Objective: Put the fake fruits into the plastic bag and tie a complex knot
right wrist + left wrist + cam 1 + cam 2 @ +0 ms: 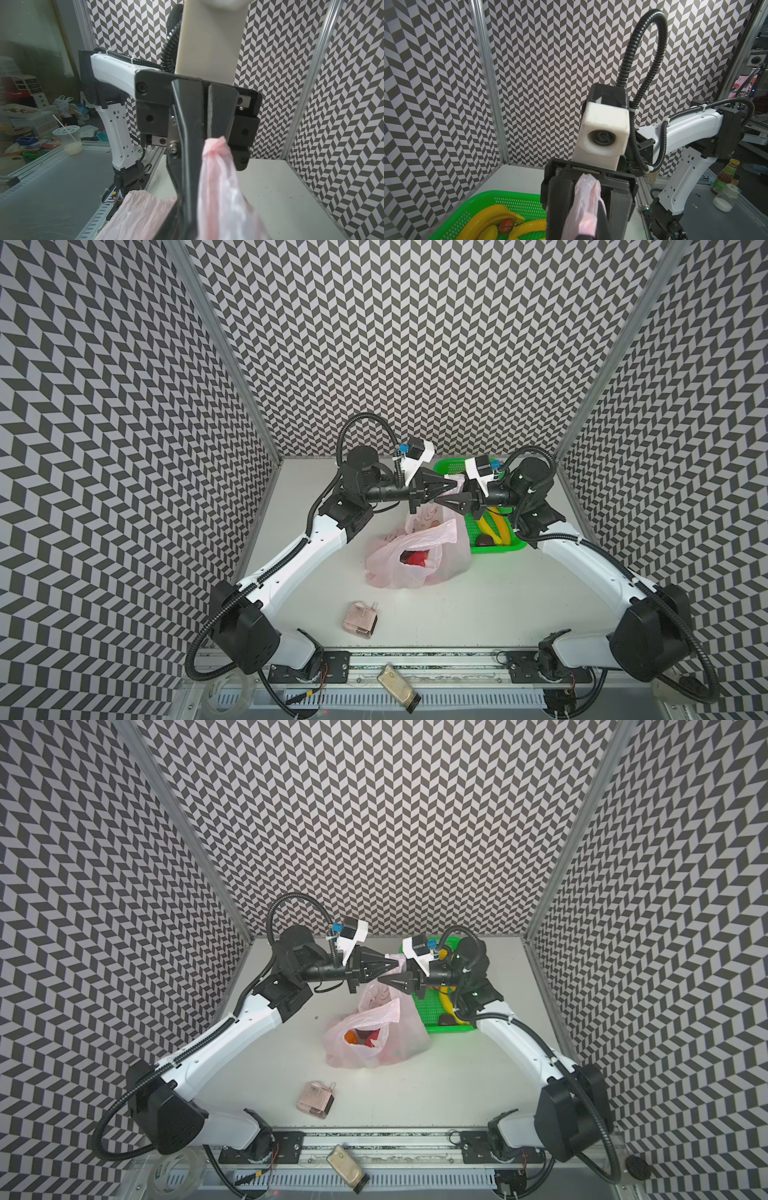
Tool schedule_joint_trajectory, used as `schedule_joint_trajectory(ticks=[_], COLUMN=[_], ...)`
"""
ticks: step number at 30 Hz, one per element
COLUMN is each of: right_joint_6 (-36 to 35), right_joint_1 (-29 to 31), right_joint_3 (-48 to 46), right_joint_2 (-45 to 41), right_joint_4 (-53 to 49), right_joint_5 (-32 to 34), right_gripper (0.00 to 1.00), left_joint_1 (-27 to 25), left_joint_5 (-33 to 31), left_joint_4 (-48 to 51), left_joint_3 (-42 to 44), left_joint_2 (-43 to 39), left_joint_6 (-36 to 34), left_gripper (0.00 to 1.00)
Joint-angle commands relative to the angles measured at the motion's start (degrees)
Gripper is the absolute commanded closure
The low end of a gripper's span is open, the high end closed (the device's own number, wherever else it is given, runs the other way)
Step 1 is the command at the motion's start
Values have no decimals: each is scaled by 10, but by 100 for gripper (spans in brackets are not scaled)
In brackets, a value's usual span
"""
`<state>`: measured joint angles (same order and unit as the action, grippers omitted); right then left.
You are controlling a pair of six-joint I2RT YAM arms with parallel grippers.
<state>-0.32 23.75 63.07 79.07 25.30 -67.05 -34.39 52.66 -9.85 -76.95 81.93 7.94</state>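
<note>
Film [457,482] from one handle of the plastic bag [386,568] is pinched in the tightly closed left gripper [451,485], above the desk [519,605]. This is seen in both top views. The right gripper [441,501] is pointed at it, tip beside tip, and whether anything is gripped by it cannot be told. The bag is sat in the middle of the desk, just beside the green basket [498,548]. Yellow bananas [502,529] and a dark brown round fruit [484,540] are seen in the basket. A red fruit [417,559] is seen through the bag's open mouth, and in a top view an orange [352,1036] is shown there too. A small pinkish box [359,622] is seen on the desk, nearer the front.

In the left wrist view the film is seen reaching towards the front of the right gripper. A red strawberry [506,226] among the bananas is shown only here.

In the right wrist view the left gripper's fingers [223,108] are seen pressed together. A little bunched tip of film is poked out where they meet, and the rest of the bag is hung below it.
</note>
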Motion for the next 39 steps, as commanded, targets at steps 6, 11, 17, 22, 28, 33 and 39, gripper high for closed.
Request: schedule_joint_trajectory(ticks=[6, 11, 17, 22, 28, 33, 39], right_joint_6=[-22, -29, -24, -31, -34, -33, -24], right_joint_1=[4, 4, 3, 3, -5, -14, -30], right_joint_3=[-55, -87, -111, -114, -105, -102, -101], right_joint_2=[-17, -18, -15, -24, -30, -38, -42], right_joint_4=[21, 4, 0, -24, -36, -36, -31], right_joint_5=[-20, -18, -5, 22, 30, 32, 29], right_gripper=[80, 82, 94, 100, 100, 100, 100], left_joint_1=[18, 21, 27, 45, 101, 169, 191], left_joint_5=[22, 26, 27, 31, 43, 43, 60], left_joint_4=[-54, -63, -68, -68, -28, 39, 73], left_joint_3=[-6, -17, -27, -23, 11, 80, 183], left_joint_2=[-18, -16, -12, -24, -81, -153, -221], left_joint_6=[21, 27, 35, 42, 24, -12, -84], left_gripper=[100, 100, 100, 94, 59, 46, 26])
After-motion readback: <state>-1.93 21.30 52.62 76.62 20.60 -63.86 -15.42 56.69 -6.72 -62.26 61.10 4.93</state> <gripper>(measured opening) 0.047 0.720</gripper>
